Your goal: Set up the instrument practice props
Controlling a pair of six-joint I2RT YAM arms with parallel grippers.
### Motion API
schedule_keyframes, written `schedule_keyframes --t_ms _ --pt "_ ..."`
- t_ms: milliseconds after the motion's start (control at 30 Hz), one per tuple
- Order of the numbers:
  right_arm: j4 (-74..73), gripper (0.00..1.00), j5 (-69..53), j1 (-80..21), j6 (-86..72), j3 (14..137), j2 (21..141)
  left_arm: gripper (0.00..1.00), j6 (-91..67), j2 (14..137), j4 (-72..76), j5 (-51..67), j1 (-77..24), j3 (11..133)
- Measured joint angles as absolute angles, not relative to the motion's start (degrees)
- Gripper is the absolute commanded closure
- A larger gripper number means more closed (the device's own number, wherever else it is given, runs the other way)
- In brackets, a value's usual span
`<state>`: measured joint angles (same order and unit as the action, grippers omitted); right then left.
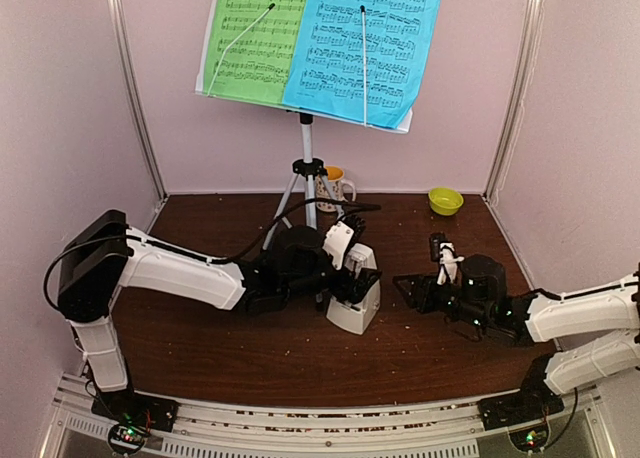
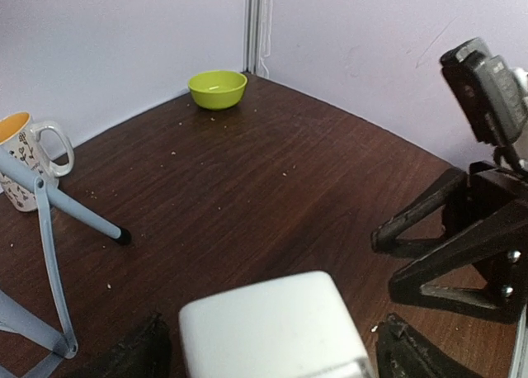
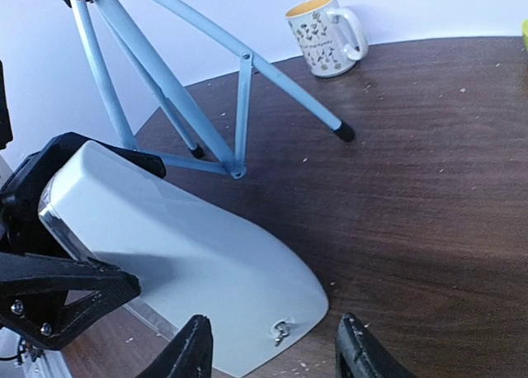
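Our L tool (image 2: pixel 272 357) is spread astride the 1 metronome (image 1: pixel 355 303) on the table (image 1: pixel 200 348); R tool (image 3: pixel 272 333) spread too, just beside its base. Behind: 1 stand (image 1: pixel 307 148) w/ 2 sheets, green (image 1: pixel 258 38) & blue (image 1: pixel 365 43); 1 mug (image 1: pixel 335 186) by its leg; 1 bowl (image 1: pixel 445 200) far R.

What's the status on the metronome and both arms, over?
Left jaws open, straddling metronome top. Right jaws open, just short of its base. Metronome standing on table. Tripod leg close behind it.
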<state>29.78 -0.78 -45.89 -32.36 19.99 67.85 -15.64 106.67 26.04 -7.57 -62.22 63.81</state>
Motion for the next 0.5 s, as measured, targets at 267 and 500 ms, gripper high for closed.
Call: schedule_keyframes --t_ms 267,500 --pt "26.74 0.41 7.05 -45.60 -29.78 16.45 62.78 0.35 -16.88 111.39 21.15 -12.73 -63.00 69.63" --pt "27.33 0.41 7.92 -45.56 -28.67 15.25 64.42 0.70 -17.02 111.85 18.65 -14.83 -63.44 71.53"
